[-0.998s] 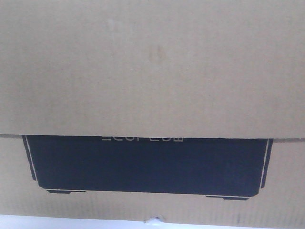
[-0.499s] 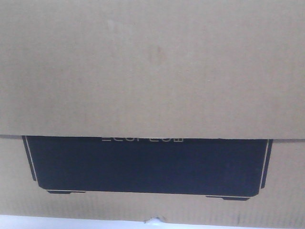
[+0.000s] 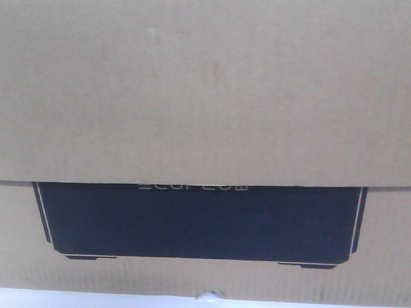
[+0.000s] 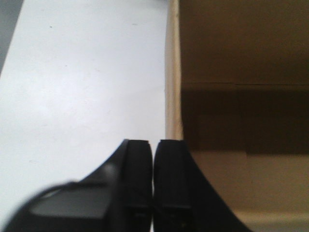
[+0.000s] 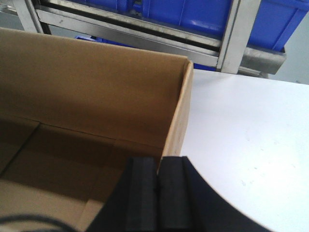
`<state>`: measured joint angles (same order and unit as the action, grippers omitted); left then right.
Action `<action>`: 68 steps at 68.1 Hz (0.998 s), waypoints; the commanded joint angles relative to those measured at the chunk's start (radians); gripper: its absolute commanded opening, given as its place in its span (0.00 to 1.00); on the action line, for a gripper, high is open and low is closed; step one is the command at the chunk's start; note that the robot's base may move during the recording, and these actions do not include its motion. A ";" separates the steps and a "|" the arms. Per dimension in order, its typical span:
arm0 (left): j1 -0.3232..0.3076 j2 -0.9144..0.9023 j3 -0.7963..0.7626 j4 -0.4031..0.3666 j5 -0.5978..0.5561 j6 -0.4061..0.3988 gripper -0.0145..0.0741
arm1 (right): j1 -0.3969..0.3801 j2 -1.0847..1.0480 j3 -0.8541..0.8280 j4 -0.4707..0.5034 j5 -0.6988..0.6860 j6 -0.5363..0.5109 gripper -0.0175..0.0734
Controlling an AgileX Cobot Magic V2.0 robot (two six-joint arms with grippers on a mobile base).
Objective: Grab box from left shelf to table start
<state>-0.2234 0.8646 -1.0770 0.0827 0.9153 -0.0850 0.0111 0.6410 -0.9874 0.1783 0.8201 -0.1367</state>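
The brown cardboard box [image 3: 205, 96] fills the front view, with its black panel [image 3: 199, 221] and white lettering partly under a folded flap. In the left wrist view my left gripper [image 4: 153, 142] is shut at the box's left wall [image 4: 174, 72], with the open inside to its right. In the right wrist view my right gripper [image 5: 159, 159] is shut on the top edge of the box's right wall [image 5: 181, 111]. A shelf [image 5: 145, 36] shows its steel front rail beyond the box.
The box stands on a white table [image 4: 87, 87], which also shows in the right wrist view [image 5: 251, 135] and as a strip in the front view [image 3: 96, 298]. Blue bins [image 5: 193, 12] sit in the rack behind the rail. A steel upright [image 5: 236, 34] stands at the table's far edge.
The box has shifted very slightly to the right in the front view; otherwise nothing has visibly changed.
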 commanded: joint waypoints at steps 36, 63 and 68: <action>0.004 -0.616 0.617 0.015 -0.477 0.001 0.05 | -0.004 -0.610 0.601 -0.038 -0.377 -0.002 0.25; 0.004 -0.632 0.619 0.015 -0.477 0.001 0.05 | -0.004 -0.621 0.609 -0.038 -0.384 -0.002 0.25; 0.004 -0.632 0.619 0.015 -0.477 0.001 0.05 | -0.004 -0.621 0.609 -0.038 -0.384 -0.002 0.25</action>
<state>-0.2234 0.2237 -0.4308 0.0908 0.5317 -0.0850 0.0111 0.0074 -0.3551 0.1426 0.5284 -0.1367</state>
